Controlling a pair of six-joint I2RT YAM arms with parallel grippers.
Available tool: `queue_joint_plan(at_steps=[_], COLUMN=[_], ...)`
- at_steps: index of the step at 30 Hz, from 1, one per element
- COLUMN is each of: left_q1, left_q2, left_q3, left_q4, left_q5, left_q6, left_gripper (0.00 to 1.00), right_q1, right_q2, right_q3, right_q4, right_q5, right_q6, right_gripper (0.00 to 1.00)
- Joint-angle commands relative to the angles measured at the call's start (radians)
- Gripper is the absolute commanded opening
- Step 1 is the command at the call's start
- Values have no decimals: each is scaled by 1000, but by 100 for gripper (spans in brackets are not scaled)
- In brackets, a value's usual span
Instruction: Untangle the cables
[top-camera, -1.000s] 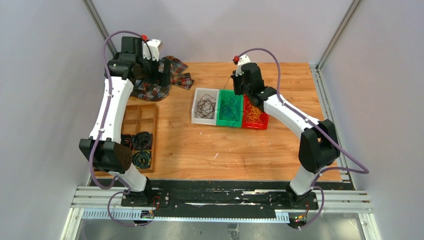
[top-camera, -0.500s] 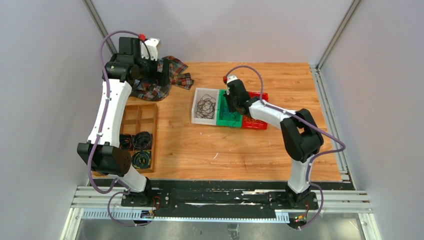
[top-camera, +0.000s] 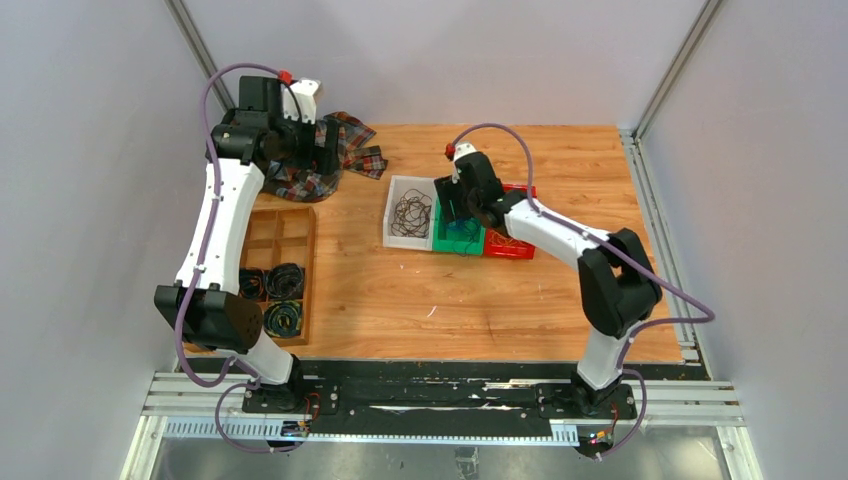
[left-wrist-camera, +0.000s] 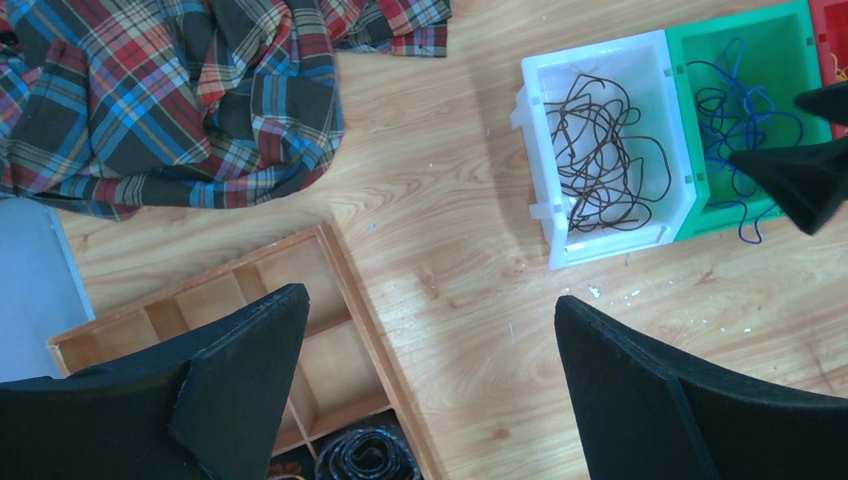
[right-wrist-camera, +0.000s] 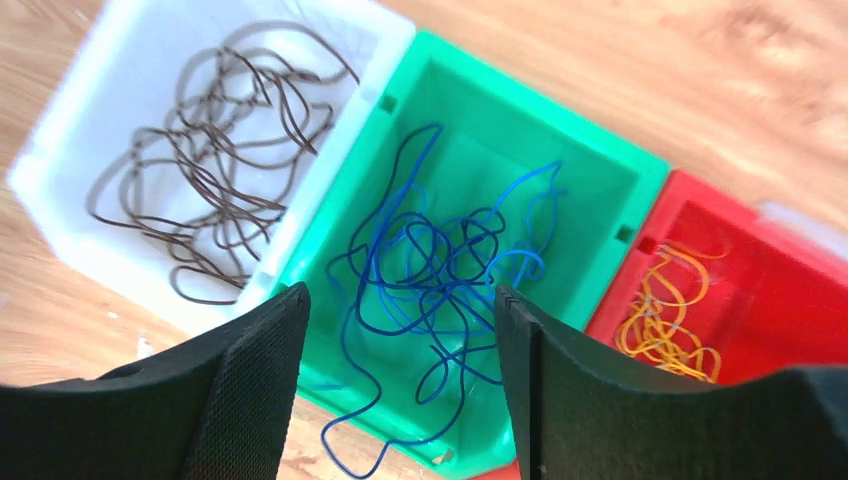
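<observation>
three bins (right-wrist-camera: 590, 185) hold brown, blue and yellow cables (right-wrist-camera: 440, 265); left claw (left-wrist-camera: 428, 305) and right claw (right-wrist-camera: 400, 292) both spread, empty.

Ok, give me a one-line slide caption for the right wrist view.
Open right gripper above tangled blue cables in the green bin, flanked by a white bin and a red bin.

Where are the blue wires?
Seen from the right wrist, the blue wires lie in the green bin, between the white bin and red bin, beneath the open right gripper.
</observation>
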Motion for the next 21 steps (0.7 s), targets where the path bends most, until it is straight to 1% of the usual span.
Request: queue_joint_plan(at_steps=[1,4,6,10,13,14,15,17,18,19,20,21], left_q1=[9,9,9,9,9,10,14,31,39,47,52,62], left_q2=[-39,-42,-52,-107,-160,-180,-199,-230,-244,-250,-252,-250], left_q3=[-17,-51,-118,-392,-635,-722,-811,-981,-1077,-1119,-1191,-1221], left_q4=[17,21,52,241,446,534,669,890,989,1082,1170,1227], left_q5=[16,20,25,9,-29,-51,-71,-93,-96,-102,-112,-95], left_q6=[6,12,12,27,88,115,132,144,145,145,134,111], left_gripper=[98,98,98,98,98,98,98,98,98,98,98,98], right_q1=[0,-3,-14,-74,-120,-143,-170,-222,-237,-254,-297,-338], right_q2=[-121,-202,-279,-468,-595,-631,-661,-704,-724,-736,-746,-748], right_q3=[36,-2,-65,-245,-375,-409,-442,-517,-559,-606,-644,-673], right_q4=[-28,-41,-15,79,126,128,127,123,140,172,194,198], right_q5=[-8,46,105,167,282,336,402,576,725,782,820,817], right_q6=[-19,-16,-7,-2,-18,-8,10,62,67,60,55,65], right_gripper=[69,70,70,71,71,71,72,72,72,74,75,75])
